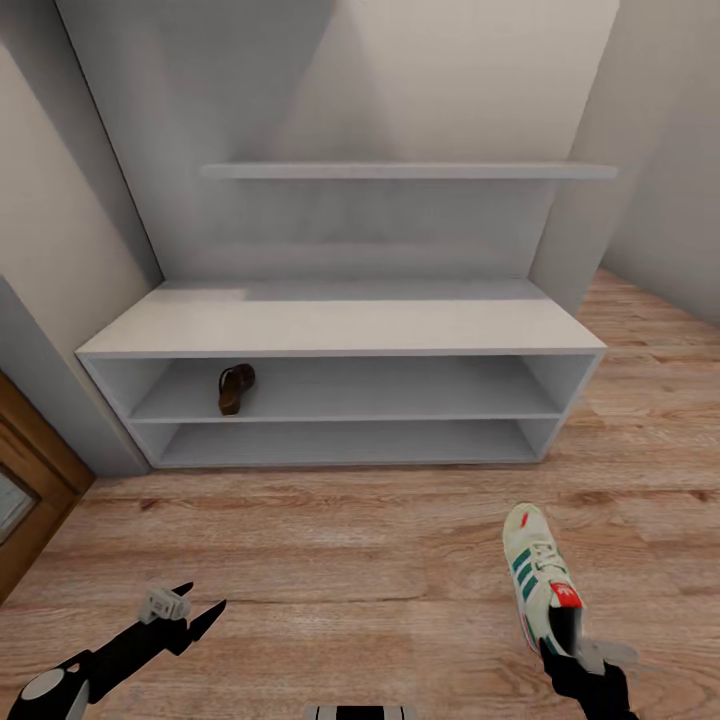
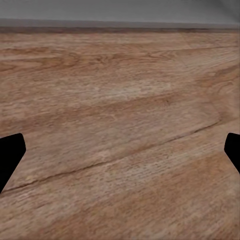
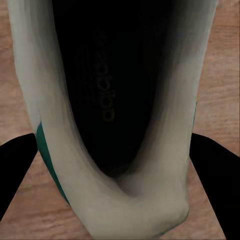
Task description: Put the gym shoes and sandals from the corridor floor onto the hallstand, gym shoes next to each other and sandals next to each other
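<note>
A white gym shoe with green stripes and a red tongue label hangs toe-forward above the corridor floor at the lower right, with my right gripper shut on its heel. In the right wrist view the shoe's heel rim and dark inside sit between the black fingers. One brown sandal lies on the upper open shelf of the light grey hallstand, near its left end. Low at the left, my left gripper is open and holds nothing, over bare planks.
A floating shelf spans the wall above the bench. A brown-framed door or cabinet stands at the left edge. Grey walls close in on both sides of the rack, and wood floor runs on past its right end.
</note>
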You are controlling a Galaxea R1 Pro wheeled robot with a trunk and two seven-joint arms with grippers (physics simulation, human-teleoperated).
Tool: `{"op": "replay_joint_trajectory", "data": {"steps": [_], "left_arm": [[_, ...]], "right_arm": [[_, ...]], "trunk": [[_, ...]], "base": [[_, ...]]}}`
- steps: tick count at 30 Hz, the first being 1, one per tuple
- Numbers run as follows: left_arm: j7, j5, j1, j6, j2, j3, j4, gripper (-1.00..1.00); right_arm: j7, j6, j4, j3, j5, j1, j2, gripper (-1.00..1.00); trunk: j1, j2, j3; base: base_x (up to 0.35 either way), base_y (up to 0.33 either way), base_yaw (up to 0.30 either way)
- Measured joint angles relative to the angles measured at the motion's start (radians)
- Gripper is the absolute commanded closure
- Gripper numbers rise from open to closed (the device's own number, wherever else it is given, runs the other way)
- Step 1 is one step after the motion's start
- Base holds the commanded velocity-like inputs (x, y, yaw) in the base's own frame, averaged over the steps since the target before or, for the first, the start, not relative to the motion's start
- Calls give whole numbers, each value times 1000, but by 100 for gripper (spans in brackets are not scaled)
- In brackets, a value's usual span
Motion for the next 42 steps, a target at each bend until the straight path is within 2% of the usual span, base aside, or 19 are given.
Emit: {"op": "replay_joint_trajectory", "data": {"steps": [3,5,7,8,9,10,11,12,13,15,16,18,22,26,42], "left_arm": [[-1,0,1,0,2,2,0,-100],[-2,0,2,0,6,2,0,-100],[-3,0,2,0,12,2,1,-100],[-5,0,2,0,19,3,6,-100],[-6,0,3,0,21,3,9,-100],[-6,0,6,-1,21,3,11,-100],[-7,0,9,-1,22,3,12,-100],[-7,0,10,-1,22,3,12,-100],[-11,0,16,-2,23,4,12,-100],[-26,0,26,-3,24,5,11,-100],[-58,-1,31,-3,25,5,11,-100],[-133,-1,34,-3,37,5,11,-100],[-201,-1,36,-2,49,5,11,-100],[-229,0,36,-1,53,2,11,-100],[-233,0,36,0,54,0,10,-100]], "right_arm": [[-34,71,5,24,17,-69,49,100],[-51,110,6,34,30,-96,69,100],[-72,173,6,56,54,-132,103,100],[-116,261,24,87,102,-195,150,100],[-135,279,8,97,111,-232,214,100],[-170,317,8,103,123,-271,232,100],[-206,366,9,114,127,-320,266,100],[-222,391,9,119,131,-343,282,100],[-249,440,12,138,127,-387,308,100],[-290,500,8,163,137,-452,330,100],[-321,532,8,177,142,-496,330,100],[-348,556,11,187,141,-546,330,100],[-358,565,13,190,136,-587,330,100],[-361,567,12,192,136,-606,330,100],[-360,568,14,192,135,-608,330,100]], "trunk": [[0,0,0],[0,0,0],[0,0,0],[0,0,0],[0,0,0],[0,0,0],[0,0,0],[0,0,0],[0,0,0],[0,0,0],[0,0,0],[0,0,0],[0,0,0],[0,0,0],[0,0,0]], "base": [[0,0,0],[0,0,0],[0,0,0],[0,0,0],[0,0,0],[0,0,0],[0,0,0],[0,0,0],[0,0,0],[0,0,0],[0,0,0],[0,0,0],[0,0,0],[0,0,0],[38,37,0]]}}
